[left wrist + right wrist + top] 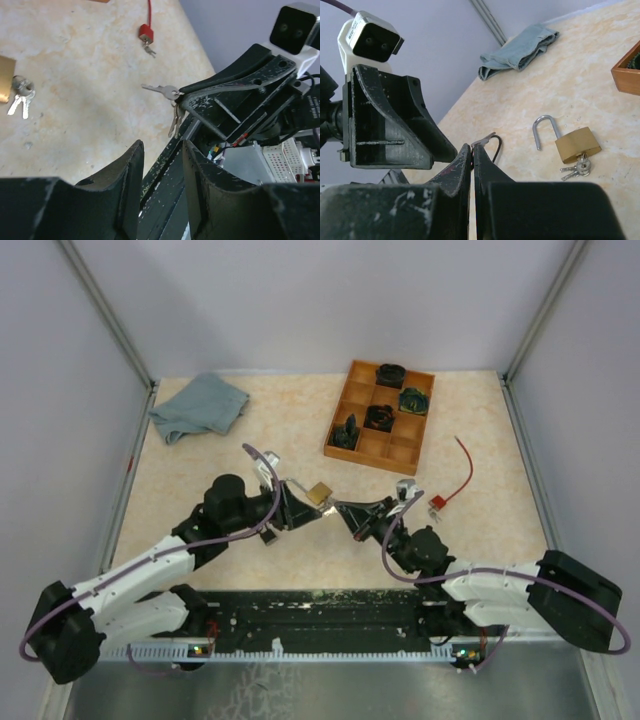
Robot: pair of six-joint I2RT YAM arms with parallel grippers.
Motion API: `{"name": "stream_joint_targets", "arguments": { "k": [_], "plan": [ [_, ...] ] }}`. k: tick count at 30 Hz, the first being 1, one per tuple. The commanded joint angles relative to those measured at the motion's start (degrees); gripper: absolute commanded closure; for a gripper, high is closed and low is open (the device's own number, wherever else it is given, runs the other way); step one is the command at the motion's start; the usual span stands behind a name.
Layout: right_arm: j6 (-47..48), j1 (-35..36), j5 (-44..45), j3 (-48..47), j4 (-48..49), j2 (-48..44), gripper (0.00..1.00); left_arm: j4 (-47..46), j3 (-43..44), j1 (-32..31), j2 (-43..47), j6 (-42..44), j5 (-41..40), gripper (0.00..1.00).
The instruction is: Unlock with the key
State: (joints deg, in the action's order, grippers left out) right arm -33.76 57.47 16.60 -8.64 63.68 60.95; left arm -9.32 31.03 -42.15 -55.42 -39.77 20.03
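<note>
A brass padlock [577, 144] lies on the table with its steel shackle [542, 131] swung open and a small bunch of keys [577, 168] at its base. In the left wrist view only its corner [3, 77] and those keys [20, 97] show at the left edge. My right gripper [472, 147] is shut on a silver key [161, 90], whose tip [487, 139] sticks out past the fingertips; further keys [176, 120] hang from its ring. My left gripper [161, 147] is open and holds nothing. From above, the left gripper [300, 503] and right gripper [342, 508] face each other beside the padlock [320, 492].
A small red lock [437, 504] with a red cable [466, 465] lies to the right. A wooden compartment tray [345, 395] with dark parts stands at the back, and a folded blue-grey cloth [200, 405] lies at the back left. Walls enclose the table.
</note>
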Motion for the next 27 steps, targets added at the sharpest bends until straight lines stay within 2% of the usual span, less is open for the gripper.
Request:
{"name": "stream_joint_targets", "arguments": {
  "k": [1, 10, 16, 27],
  "plan": [
    [-1.7, -0.61, -0.64, 0.59, 6.58, 0.5, 1.0, -11.34, -0.27, -0.12, -2.49, -0.39, 5.52, 0.58],
    [-1.7, -0.56, -1.66, 1.26, 10.5, 1.81, 1.0, -14.99, -0.59, -0.21, -5.61, -2.33, 8.08, 0.62],
    [-2.07, -0.61, -2.11, 1.57, 11.47, 2.49, 1.0, -16.99, -1.05, -0.21, -6.43, -3.58, 9.09, 0.68],
    [-2.02, -0.61, -2.6, 1.73, 14.04, 2.96, 1.0, -19.04, -1.82, -0.21, -6.25, -4.43, 10.81, 0.93]
  ]
}}
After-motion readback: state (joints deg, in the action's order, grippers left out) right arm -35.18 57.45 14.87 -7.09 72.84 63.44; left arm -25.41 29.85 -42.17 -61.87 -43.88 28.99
